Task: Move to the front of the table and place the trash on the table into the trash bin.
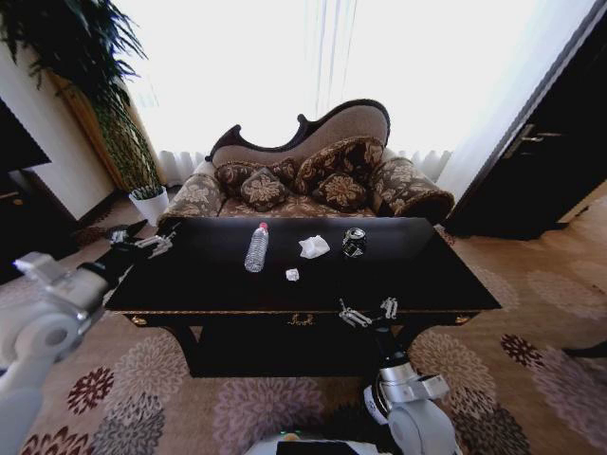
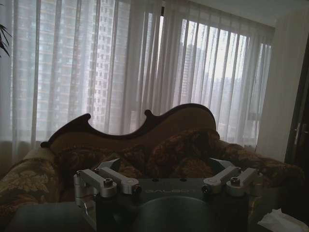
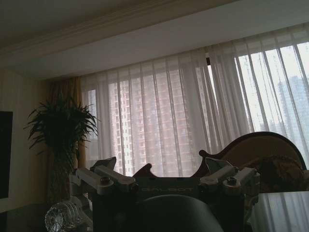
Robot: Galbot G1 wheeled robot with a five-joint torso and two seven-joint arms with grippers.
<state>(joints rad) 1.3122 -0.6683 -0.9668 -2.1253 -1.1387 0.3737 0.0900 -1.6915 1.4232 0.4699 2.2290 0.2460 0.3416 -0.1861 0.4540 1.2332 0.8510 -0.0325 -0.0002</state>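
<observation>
- table mid-frame: bottle, tissue, can, scrap
- left gripper at table's left edge, jaws apart
- right gripper lower centre, jaws apart

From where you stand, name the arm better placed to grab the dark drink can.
Likely right: the right gripper hovers at the front edge nearest the dark drink can; the left gripper sits beyond the clear plastic bottle.

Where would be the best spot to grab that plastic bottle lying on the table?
Probably across the middle of the bottle, coming from above. It lies flat, red cap pointing away from the robot, so fingers closing on its long sides should hold the crushed body better than the narrow cap.
</observation>
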